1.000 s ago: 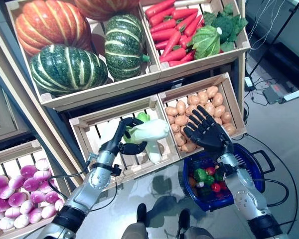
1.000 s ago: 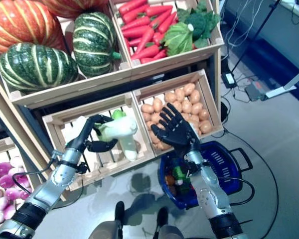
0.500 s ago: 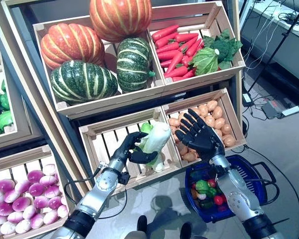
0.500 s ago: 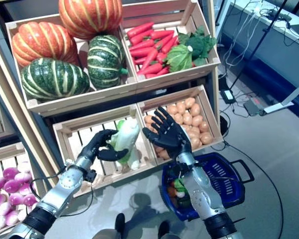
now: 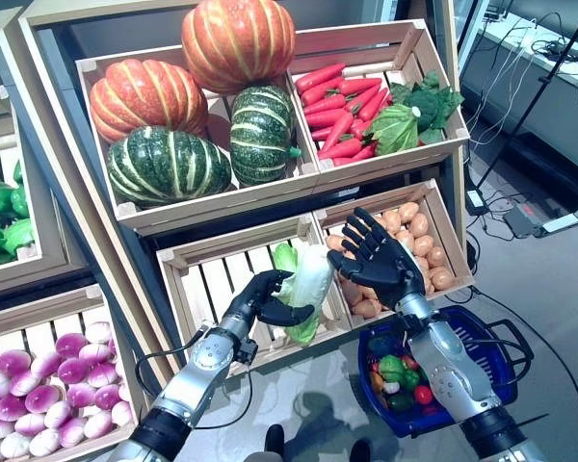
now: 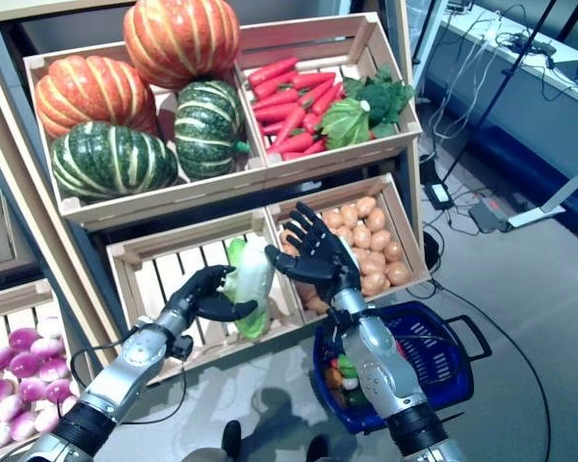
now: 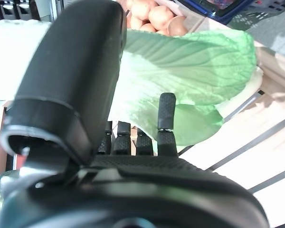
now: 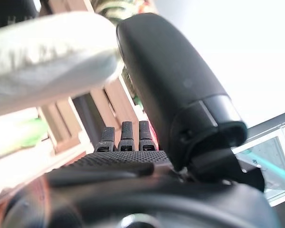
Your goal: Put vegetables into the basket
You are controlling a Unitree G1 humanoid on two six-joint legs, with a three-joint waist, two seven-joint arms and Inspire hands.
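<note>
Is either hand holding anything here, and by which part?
The left hand grips the napa cabbage around its middle. The right hand, fingers spread, holds nothing.

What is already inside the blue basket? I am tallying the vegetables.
The blue basket holds green and red vegetables; the right hand's arm covers part of it.

Pumpkins (image 5: 238,43): four. Cabbages (image 5: 303,289): two. Basket (image 5: 496,371): one.
</note>
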